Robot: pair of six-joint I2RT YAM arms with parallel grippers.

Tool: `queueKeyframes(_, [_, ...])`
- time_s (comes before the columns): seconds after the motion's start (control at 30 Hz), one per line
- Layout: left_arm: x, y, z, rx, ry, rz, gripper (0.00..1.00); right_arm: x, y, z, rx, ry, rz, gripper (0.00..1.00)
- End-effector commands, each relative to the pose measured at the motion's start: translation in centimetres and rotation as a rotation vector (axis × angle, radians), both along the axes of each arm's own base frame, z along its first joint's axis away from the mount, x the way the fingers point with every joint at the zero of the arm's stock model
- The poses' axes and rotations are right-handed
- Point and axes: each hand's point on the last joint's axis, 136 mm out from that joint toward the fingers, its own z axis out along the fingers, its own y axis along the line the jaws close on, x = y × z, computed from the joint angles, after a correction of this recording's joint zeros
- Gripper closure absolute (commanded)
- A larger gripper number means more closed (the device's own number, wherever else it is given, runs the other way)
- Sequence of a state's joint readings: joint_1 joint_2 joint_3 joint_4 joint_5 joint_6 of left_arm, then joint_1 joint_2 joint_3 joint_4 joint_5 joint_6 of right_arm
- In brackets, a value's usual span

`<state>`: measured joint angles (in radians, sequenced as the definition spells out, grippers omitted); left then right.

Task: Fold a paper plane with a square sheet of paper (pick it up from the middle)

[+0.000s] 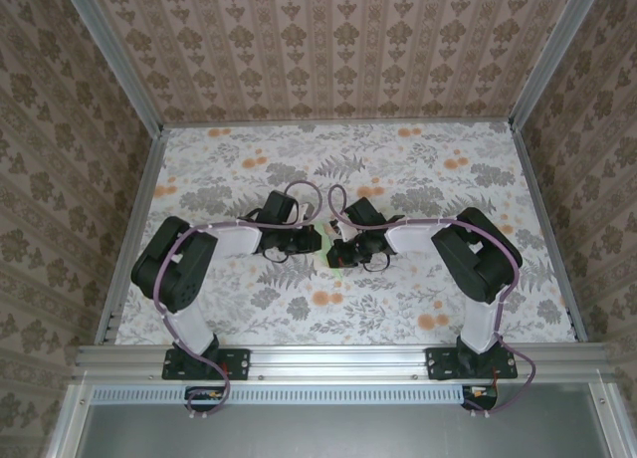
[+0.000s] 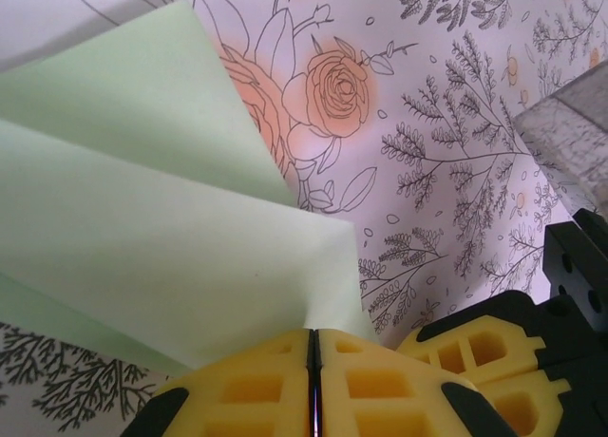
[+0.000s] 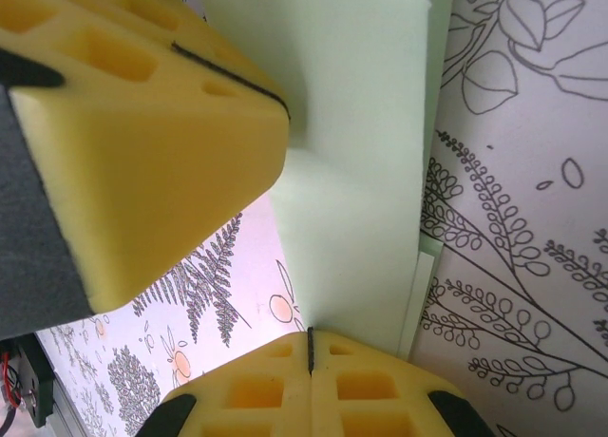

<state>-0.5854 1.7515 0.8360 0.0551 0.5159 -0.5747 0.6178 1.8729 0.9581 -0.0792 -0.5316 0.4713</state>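
Note:
The pale green sheet of paper (image 2: 142,228) is folded into layered flaps and lies on the floral table between both grippers. In the left wrist view, my left gripper (image 2: 313,340) is nearly shut, with a corner of the paper at its yellow fingers. In the right wrist view, my right gripper (image 3: 310,337) is shut on the lower edge of the paper (image 3: 366,171). The left gripper's yellow finger (image 3: 142,123) presses close at the upper left there. From above, the left gripper (image 1: 320,243) and right gripper (image 1: 341,251) meet at the table's middle, and a sliver of green paper (image 1: 336,263) shows between them.
The floral tablecloth (image 1: 398,169) covers the table, with patterned walls on three sides and a metal rail (image 1: 338,358) along the near edge. Both arms bend inward from their bases, their cables looping over the wrists.

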Motion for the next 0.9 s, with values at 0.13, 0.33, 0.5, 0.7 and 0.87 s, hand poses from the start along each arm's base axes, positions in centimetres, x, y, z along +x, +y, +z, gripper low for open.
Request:
queueKeyframes(0.13, [1.1,0.9,-1.3,0.051,0.007,0.026,0.89,-3.9,-4.2,-4.5,-0.191,0.159,-0.015,0.95])
queueKeyframes(0.33, [1.5,1.8,-2.5,0.076,0.016,0.026,0.89,-4.4,-4.5,-4.7,-0.2,0.17,-0.009,0.95])
queueKeyframes(0.5, [2.4,3.0,-3.6,0.108,0.03,0.041,0.89,-5.6,-5.1,-4.9,-0.213,0.195,0.012,0.95])
queueKeyframes(0.7, [4.0,5.5,-4.0,0.143,0.033,0.1,0.89,-7.1,-6.3,-5.2,-0.228,0.23,0.021,0.95])
queueKeyframes(0.87, [5.7,8.0,-4.7,0.236,0.051,0.181,0.89,-7.6,-6.9,-5.3,-0.231,0.244,0.018,0.95])
